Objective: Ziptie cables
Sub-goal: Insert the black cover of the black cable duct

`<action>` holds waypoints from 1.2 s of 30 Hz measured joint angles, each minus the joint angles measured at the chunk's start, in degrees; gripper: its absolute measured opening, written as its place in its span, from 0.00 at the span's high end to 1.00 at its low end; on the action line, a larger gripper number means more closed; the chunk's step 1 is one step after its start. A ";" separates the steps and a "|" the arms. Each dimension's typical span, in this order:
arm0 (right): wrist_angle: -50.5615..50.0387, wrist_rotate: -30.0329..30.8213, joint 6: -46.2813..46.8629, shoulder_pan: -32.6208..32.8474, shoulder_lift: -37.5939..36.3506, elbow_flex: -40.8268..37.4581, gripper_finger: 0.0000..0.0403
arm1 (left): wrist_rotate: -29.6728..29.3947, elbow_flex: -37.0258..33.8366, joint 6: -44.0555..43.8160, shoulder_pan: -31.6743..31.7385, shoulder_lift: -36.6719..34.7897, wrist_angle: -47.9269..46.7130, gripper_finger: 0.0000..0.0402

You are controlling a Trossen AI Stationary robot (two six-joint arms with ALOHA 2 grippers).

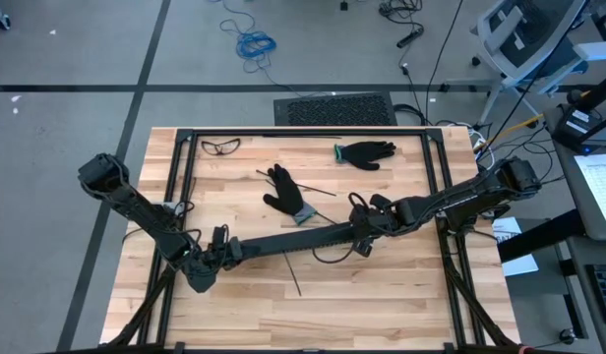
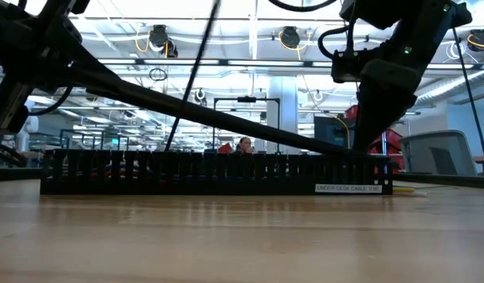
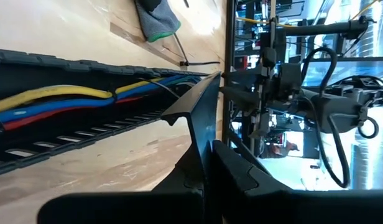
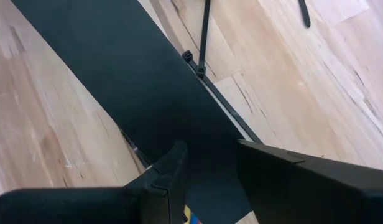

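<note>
The cables (image 3: 67, 96), yellow, blue and red wires, lie inside a long black slotted strip (image 2: 218, 173) that rests flat on the table. A flat black cover (image 1: 293, 239) slants over the strip, high at its left end and down on the strip at its right end (image 2: 348, 149). My left gripper (image 1: 221, 254) is shut on the cover's raised left end. My right gripper (image 1: 367, 234) points steeply down at the cover's right end, part open. My left gripper pinches the cover's left end (image 3: 201, 134) between its two shut fingers, coming nearly level from the table's left and lying along the cover. That end is lifted clear above the strip and the cables. My right gripper is over the cover near its right end (image 4: 210, 146), both fingertips over its top face, inside its long edges. The fingers slant down from above. That end stays low on the strip, with a bit of cable showing beneath.
Two black gloves (image 1: 288, 192) (image 1: 367, 152) and safety glasses (image 1: 219, 146) lie on the far half of the table. Loose black zip ties (image 1: 293, 275) (image 4: 204, 37) lie beside the strip. A black frame (image 1: 180, 177) borders the tabletop.
</note>
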 joint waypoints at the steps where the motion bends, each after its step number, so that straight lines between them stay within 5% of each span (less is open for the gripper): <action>1: 0.00 0.00 -0.25 0.02 0.00 0.00 0.69 | -0.04 0.00 0.02 0.00 0.00 0.34 0.96; 36: -7.85 4.62 -0.29 -0.15 -7.31 0.00 0.69 | -6.80 -0.04 1.87 -4.15 -0.09 11.83 0.98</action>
